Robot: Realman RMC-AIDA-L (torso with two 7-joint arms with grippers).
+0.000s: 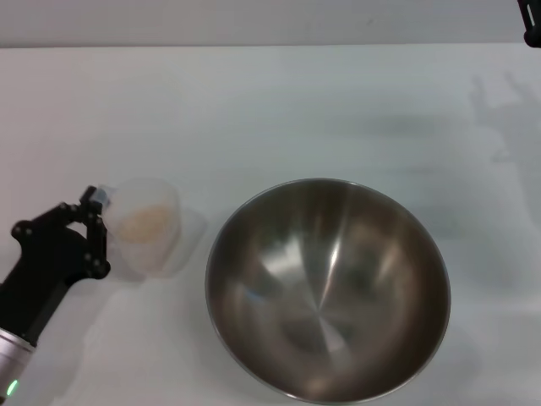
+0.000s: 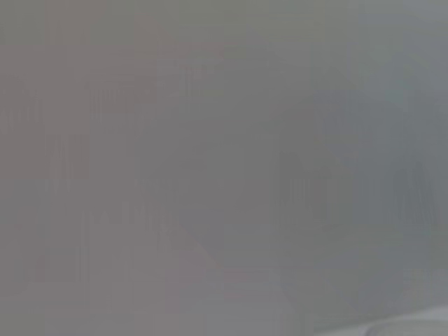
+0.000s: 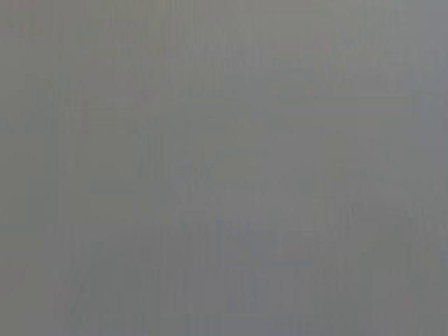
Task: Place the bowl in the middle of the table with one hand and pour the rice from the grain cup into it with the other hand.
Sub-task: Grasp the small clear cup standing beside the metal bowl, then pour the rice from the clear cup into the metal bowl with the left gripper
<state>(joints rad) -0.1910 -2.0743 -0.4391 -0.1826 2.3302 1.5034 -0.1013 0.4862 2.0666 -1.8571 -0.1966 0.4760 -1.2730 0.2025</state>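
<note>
The steel bowl [image 1: 328, 288] stands on the white table [image 1: 279, 110], right of centre and near the front edge, and it is empty. The translucent grain cup [image 1: 145, 227] is to its left, apart from it, with a small heap of rice [image 1: 144, 222] inside. It is upright and its faint shadow falls toward the bowl. My left gripper [image 1: 100, 228] comes in from the front left and is shut on the cup's handle side. Only a black tip of my right gripper [image 1: 531, 24] shows at the far right corner. Both wrist views show only plain grey.
The far half of the table is bare white, with a faint arm shadow [image 1: 499, 118] at the far right. A narrow gap of tabletop [image 1: 201, 233] lies between cup and bowl.
</note>
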